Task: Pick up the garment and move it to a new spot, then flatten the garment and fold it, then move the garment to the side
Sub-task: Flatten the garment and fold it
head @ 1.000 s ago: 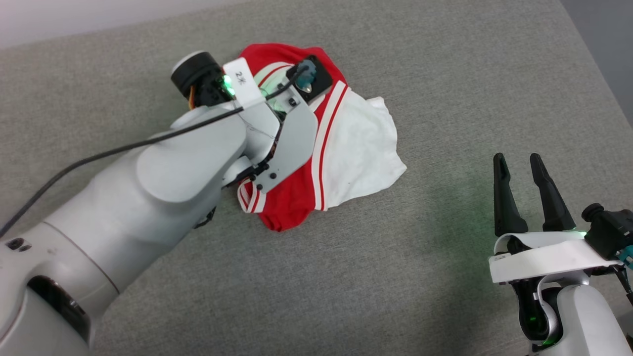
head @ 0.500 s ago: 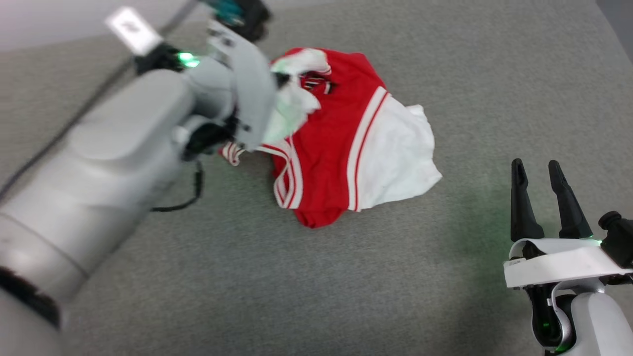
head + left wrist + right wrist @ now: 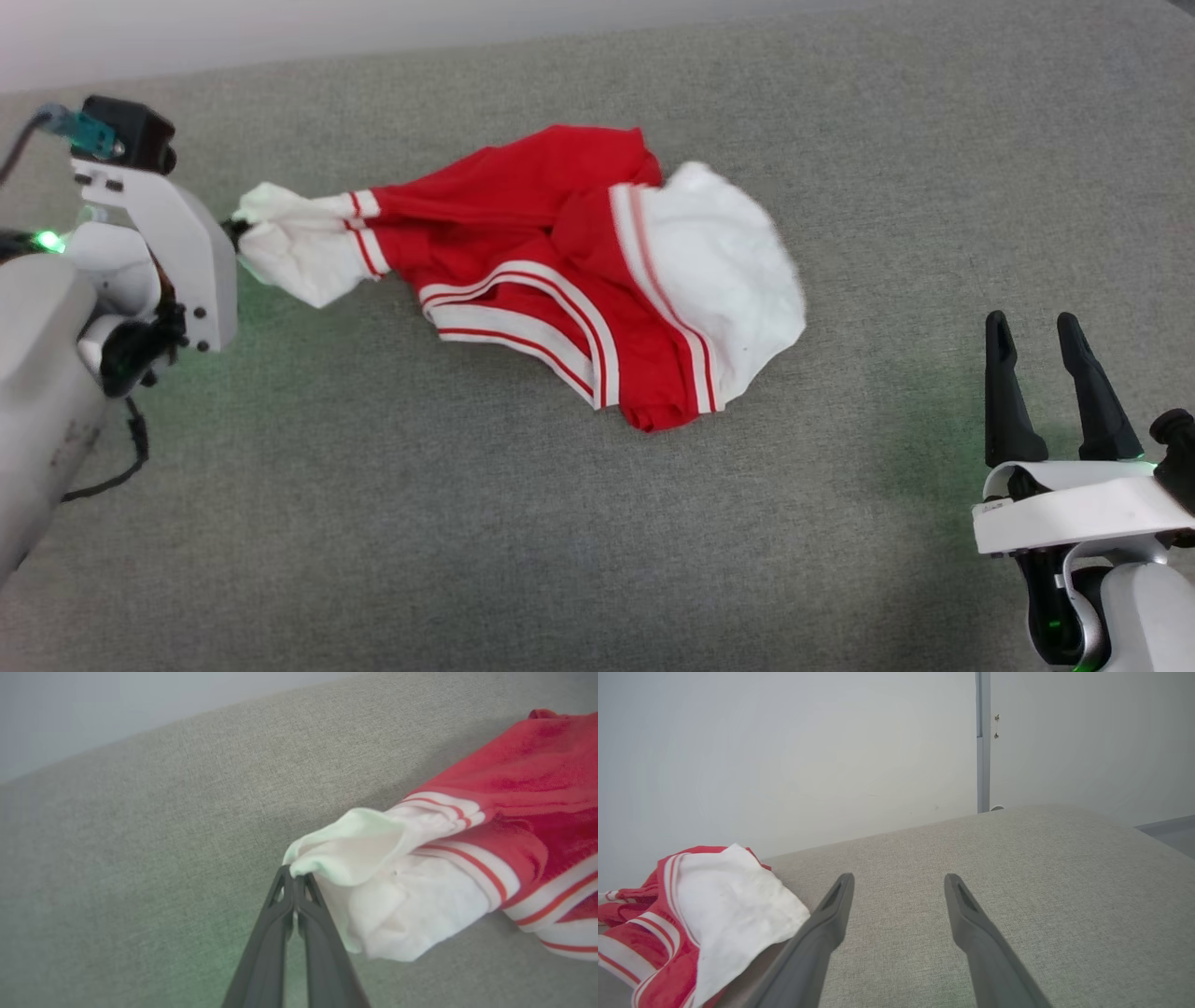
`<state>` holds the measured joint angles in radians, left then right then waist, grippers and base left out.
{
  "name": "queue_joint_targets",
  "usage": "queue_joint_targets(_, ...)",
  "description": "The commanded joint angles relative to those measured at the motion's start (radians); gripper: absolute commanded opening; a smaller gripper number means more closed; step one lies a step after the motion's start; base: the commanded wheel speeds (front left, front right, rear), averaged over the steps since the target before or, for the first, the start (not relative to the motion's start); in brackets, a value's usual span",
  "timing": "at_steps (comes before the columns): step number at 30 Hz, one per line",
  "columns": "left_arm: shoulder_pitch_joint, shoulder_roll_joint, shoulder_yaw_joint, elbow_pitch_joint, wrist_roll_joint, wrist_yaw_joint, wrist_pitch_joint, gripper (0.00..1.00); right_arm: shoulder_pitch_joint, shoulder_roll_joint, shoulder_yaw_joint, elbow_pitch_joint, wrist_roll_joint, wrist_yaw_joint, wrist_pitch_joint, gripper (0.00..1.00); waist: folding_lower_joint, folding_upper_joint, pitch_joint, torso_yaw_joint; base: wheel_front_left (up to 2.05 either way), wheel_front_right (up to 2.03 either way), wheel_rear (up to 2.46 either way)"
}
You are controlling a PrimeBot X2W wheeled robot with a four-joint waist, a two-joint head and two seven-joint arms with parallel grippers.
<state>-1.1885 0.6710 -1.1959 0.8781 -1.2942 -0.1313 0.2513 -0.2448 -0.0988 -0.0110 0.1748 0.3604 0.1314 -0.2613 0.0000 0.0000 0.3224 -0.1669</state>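
Observation:
The garment (image 3: 541, 252), red with white sections and red-and-white striped trim, lies stretched out on the grey cushion. My left gripper (image 3: 233, 229) at the far left is shut on its white end, and the left wrist view has the closed fingertips (image 3: 293, 882) pinching a fold of that white cloth (image 3: 373, 858). The pinched end is lifted off the cushion. My right gripper (image 3: 1032, 327) stands open at the lower right, well clear of the garment (image 3: 705, 924), with nothing between its fingers (image 3: 896, 877).
The grey fabric cushion (image 3: 523, 541) spreads all around the garment. A pale wall (image 3: 784, 756) rises behind it, and a dark floor strip (image 3: 1167, 830) lies past its right edge. A black cable (image 3: 121, 457) hangs under my left arm.
My left gripper has closed on the garment's white end and pulled it far to the left, stretching the jersey out from its heap. The head camera has shifted too. The right gripper stays open.

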Motion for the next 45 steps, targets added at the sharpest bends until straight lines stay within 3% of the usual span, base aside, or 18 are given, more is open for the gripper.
queue_joint_targets(1,0.0,0.002,-0.024,0.006,0.064,0.002,-0.059,0.0,-0.001,-0.009,0.001,-0.004,-0.001,-0.001,-0.005,1.0,0.0,0.0,0.006,-0.001,0.0,0.0,0.0)
queue_joint_targets(6,-0.018,-0.018,-0.008,0.101,0.098,0.024,-0.198,0.0,-0.001,-0.017,0.001,-0.008,-0.002,-0.001,-0.005,1.0,0.0,0.0,0.017,-0.002,0.0,0.0,0.0)
queue_joint_targets(10,-0.023,-0.056,-0.027,0.184,0.135,0.044,-0.216,0.03,-0.009,-0.017,0.008,-0.008,-0.004,-0.001,-0.005,1.0,0.0,0.0,0.023,-0.009,0.0,0.0,0.0)
queue_joint_targets(13,-0.019,-0.078,-0.045,0.228,0.171,0.038,-0.211,1.0,-0.014,-0.016,0.015,-0.004,-0.006,-0.001,-0.005,1.0,0.0,0.0,0.024,-0.012,0.0,0.0,0.0)
queue_joint_targets(21,-0.048,-0.09,-0.064,0.291,0.259,0.027,-0.313,1.0,0.008,-0.02,0.01,0.003,-0.008,-0.001,-0.005,1.0,0.0,0.0,-0.006,0.018,0.0,0.0,0.0)
queue_joint_targets(29,-0.067,-0.112,-0.078,0.195,0.359,0.003,-0.377,1.0,0.025,-0.022,0.015,0.009,-0.009,-0.001,-0.005,1.0,0.0,0.0,-0.045,0.064,0.0,0.0,0.0)
queue_joint_targets(33,-0.048,-0.121,-0.083,0.035,0.409,0.001,-0.331,1.0,0.025,-0.028,0.026,0.011,-0.012,-0.001,-0.005,1.0,0.0,0.0,-0.06,0.074,0.0,0.0,0.0)
queue_joint_targets(38,0.019,-0.071,-0.085,-0.221,0.466,0.001,-0.277,1.0,0.021,-0.032,0.042,0.018,-0.01,-0.001,-0.005,1.0,0.0,0.0,-0.08,0.061,0.0,0.0,0.0)
queue_joint_targets(45,0.178,0.0,-0.083,-0.572,0.529,0.002,-0.057,1.0,0.045,-0.041,0.032,0.01,-0.002,-0.001,-0.005,1.0,0.0,0.0,-0.092,0.055,0.0,0.0,0.0)
